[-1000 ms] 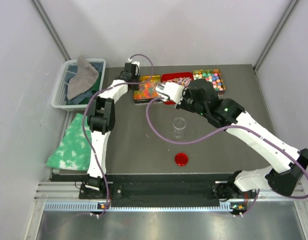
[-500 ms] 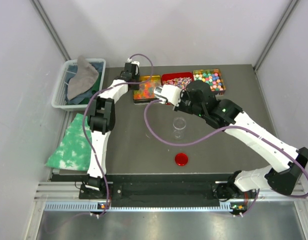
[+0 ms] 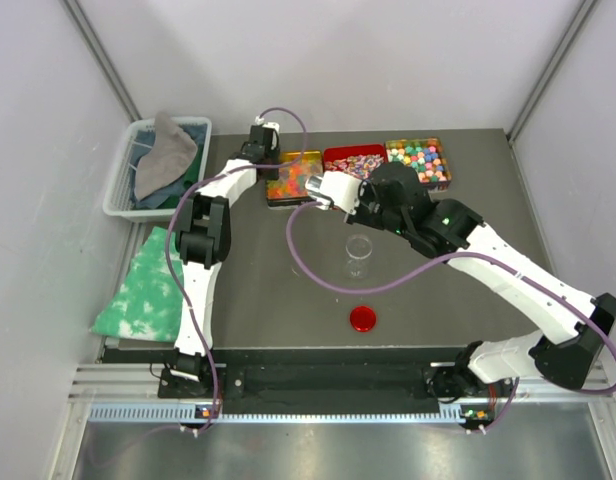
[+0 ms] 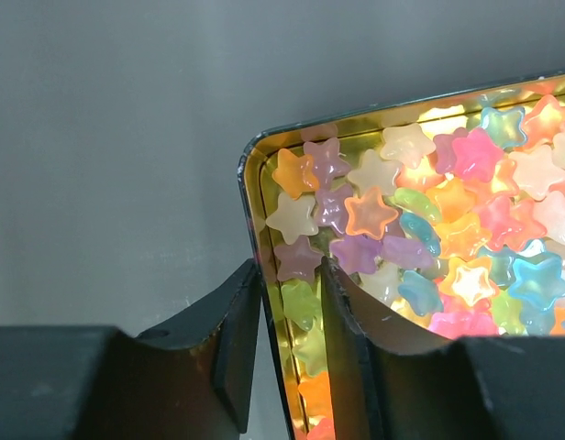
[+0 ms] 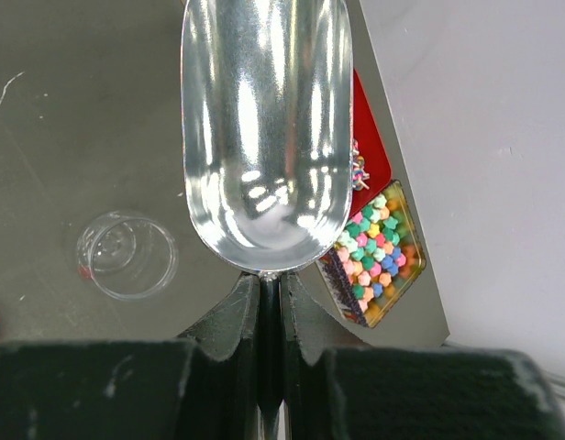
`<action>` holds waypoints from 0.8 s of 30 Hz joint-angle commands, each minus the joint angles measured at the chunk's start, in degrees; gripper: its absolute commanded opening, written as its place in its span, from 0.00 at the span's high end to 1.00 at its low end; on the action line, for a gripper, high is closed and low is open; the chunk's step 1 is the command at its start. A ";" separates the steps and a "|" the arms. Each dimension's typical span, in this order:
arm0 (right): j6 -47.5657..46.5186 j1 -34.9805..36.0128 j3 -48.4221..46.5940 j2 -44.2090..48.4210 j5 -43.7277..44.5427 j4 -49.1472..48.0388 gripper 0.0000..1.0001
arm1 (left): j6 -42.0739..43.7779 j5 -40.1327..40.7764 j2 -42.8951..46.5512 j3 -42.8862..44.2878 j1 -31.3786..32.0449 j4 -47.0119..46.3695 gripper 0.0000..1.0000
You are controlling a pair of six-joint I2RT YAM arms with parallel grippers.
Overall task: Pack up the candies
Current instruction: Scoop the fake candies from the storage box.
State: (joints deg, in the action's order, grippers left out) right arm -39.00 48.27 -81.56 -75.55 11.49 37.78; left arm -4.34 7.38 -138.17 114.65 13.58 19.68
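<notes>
Right gripper (image 5: 269, 295) clamped on handle of empty scoop (image 5: 264, 128), above gold tin's (image 4: 249, 174) right edge. Left gripper (image 4: 290, 284) straddles tin's corner wall — clamped or loose, cannot tell. Candies (image 4: 429, 229) fill tin. Dig shallow, lift level — likely spills otherwise.

— Is there any lettering, brand or number to read here?
— Nothing legible. In the right wrist view, at four o'clock, the tin (image 5: 342, 275) holding the round candies (image 5: 379, 252) has a printed pattern on its side wall, too small to make out.
— The scoop (image 5: 264, 128)?
— Plain shiny metal.
— The gold tin (image 4: 249, 183) in the left wrist view?
— Bare rim, no writing.
</notes>
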 commanded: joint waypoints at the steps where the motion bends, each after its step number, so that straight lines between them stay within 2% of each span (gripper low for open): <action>1: -0.11 0.77 -2.20 -0.39 0.03 -1.22 1.00 | -0.23 1.15 3.96 0.66 -0.66 -2.72 0.63; 7: -0.28 1.12 -2.29 -0.91 0.11 -1.13 1.00 | -0.23 1.85 3.61 0.49 -1.10 -2.46 0.68; 10: -0.46 1.39 -2.38 -1.09 0.12 -1.04 1.00 | -0.06 2.29 3.61 0.40 -1.19 -2.54 0.76; 14: -1.07 1.83 -2.64 -1.62 0.64 -0.78 1.00 | 0.91 2.47 2.73 1.54 -1.19 -1.49 0.98; 15: -1.51 1.83 -2.73 -1.79 0.90 -0.78 1.00 | 1.08 2.47 2.56 2.06 -1.19 -1.14 1.00; 20: -3.53 2.44 -2.46 -2.76 2.48 -0.78 1.00 | 3.63 1.41 3.51 0.93 -1.10 -1.22 1.00; 24: -7.39 3.67 -1.07 -3.99 5.03 -1.04 1.00 | 5.57 1.06 7.47 -3.20 -1.10 -3.50 1.00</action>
State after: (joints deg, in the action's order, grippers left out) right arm -42.33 50.06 -81.56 -78.87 13.26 37.87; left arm -2.39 8.60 -137.71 113.78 12.73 18.70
